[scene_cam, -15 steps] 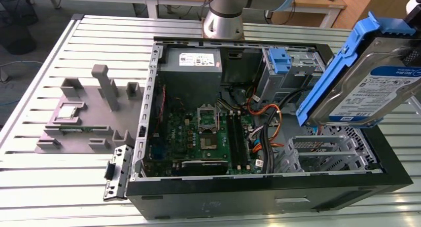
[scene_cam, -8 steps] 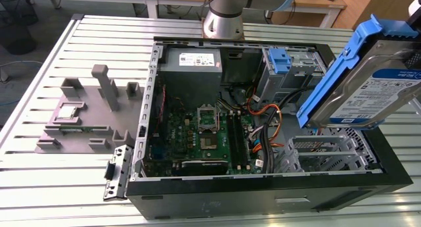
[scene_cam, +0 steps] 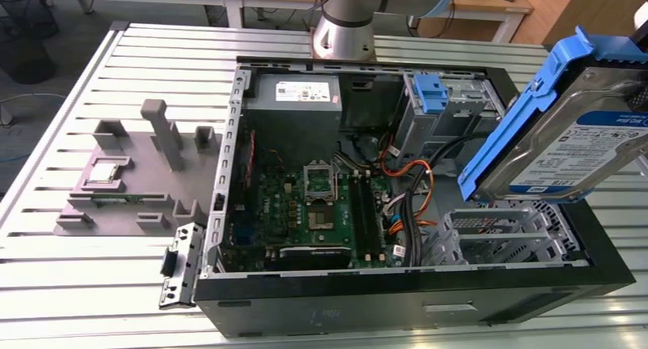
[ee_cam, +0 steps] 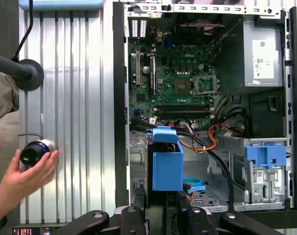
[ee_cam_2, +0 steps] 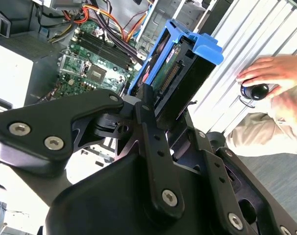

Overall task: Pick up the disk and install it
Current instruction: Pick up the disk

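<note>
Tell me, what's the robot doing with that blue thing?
The robot's pincer is gripping the disk, a silver drive in a blue frame. It holds the disk up in the air over the open computer case. The disk isn't inside the case yet. Beside the case, a person's hand rests on a round black knob on the metal table.

white-and-blue label (scene_cam: 592, 150) on disk (scene_cam: 552, 125), wording illegible
</note>
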### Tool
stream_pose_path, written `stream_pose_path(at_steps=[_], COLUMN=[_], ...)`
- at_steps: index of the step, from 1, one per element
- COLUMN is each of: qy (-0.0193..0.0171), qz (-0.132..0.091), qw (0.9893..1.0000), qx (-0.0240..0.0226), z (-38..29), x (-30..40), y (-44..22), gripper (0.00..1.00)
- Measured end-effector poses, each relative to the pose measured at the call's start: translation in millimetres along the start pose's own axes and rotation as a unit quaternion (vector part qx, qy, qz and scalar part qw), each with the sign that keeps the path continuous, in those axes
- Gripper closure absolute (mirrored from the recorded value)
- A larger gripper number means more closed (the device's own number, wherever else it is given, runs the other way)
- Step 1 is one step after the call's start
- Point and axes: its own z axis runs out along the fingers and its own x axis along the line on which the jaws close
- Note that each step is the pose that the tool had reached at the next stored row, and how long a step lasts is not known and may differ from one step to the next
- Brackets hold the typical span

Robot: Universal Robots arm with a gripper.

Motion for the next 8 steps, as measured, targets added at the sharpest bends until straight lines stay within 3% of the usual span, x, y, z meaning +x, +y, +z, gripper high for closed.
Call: stream_pose_path(at_steps=[8], qy=[-0.0029], qz=[0.0], qw=[1.0], qx=[-0.0001], z=[-0.4], x=[5.6], y=[-0.1], gripper=[0.65])
